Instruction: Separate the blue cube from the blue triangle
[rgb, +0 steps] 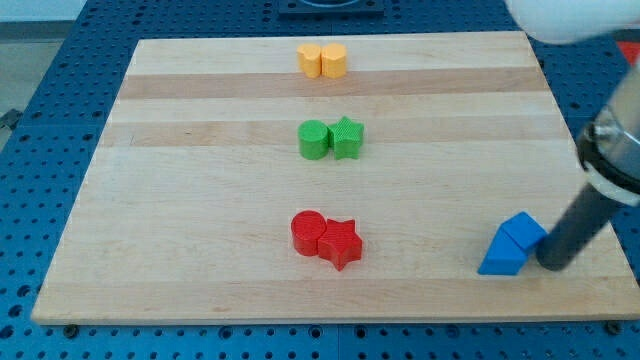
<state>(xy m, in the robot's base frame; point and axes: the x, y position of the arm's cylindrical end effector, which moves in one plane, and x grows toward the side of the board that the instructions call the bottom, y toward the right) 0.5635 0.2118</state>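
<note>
The blue cube (523, 231) and the blue triangle (501, 257) sit touching each other near the board's bottom right corner, the cube up and to the right of the triangle. My tip (552, 264) rests on the board just right of the pair, close against the cube's lower right side. The dark rod rises up to the right toward the arm's body at the view's right edge.
A red cylinder (308, 233) and red star (341, 243) sit together at bottom centre. A green cylinder (314, 139) and green star (347, 137) sit mid-board. Two yellow blocks (322, 60) sit at the top. The board's right edge (590, 220) is near my tip.
</note>
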